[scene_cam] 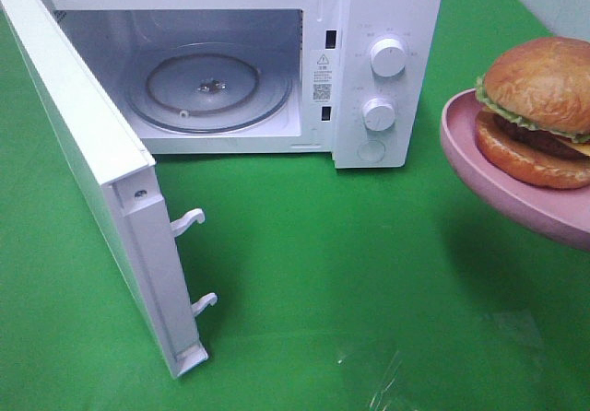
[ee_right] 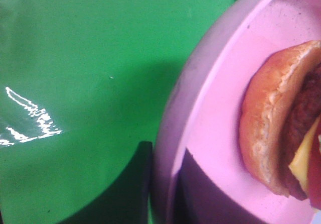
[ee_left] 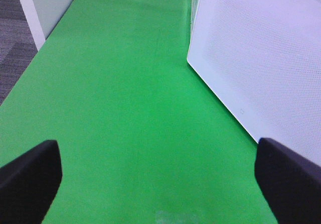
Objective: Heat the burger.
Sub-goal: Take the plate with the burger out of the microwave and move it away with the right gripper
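Microwave (scene_cam: pixel 277 61) on the green cloth (scene_cam: pixel 323 245), door (scene_cam: pixel 92 181) swung fully open toward the left, cavity empty, glass turntable (scene_cam: pixel 210 87) bare. So access step looks done. Burger (scene_cam: pixel 539 107) not inside yet: sitting on the pink plate (scene_cam: pixel 479 158) at the right edge of the high view, plate raised clear of the cloth, shadow underneath, well apart from the microwave and to the right of the control knobs (scene_cam: pixel 387 58). Right wrist view: plate rim (ee_right: pixel 200 118) right up against the camera, one dark finger (ee_right: pixel 143 184) on the outside of the rim, another dark shape inside the rim; reads as right gripper (ee_right: pixel 165 184) clamped on the plate edge, jaws nearly together with the rim between. Burger (ee_right: pixel 281 128) upright on the plate, bun, patty and cheese visible, not touched by the fingers. Left gripper (ee_left: pixel 158 179) over bare cloth beside the outer face of the open door (ee_left: pixel 261 53), fingers (ee_left: pixel 30 179) spread wide, holding nothing, touching nothing. Rough progress: maybe a third to halfway. Remaining, as a judgement: carry plate leftward into the cavity, set down on the turntable, release, retract, shut door (likely left arm, already next to it), then turn a knob to start. Watch points: plate held by one edge only, so tilt could slide the burger; plate has to clear the cavity frame on entry.
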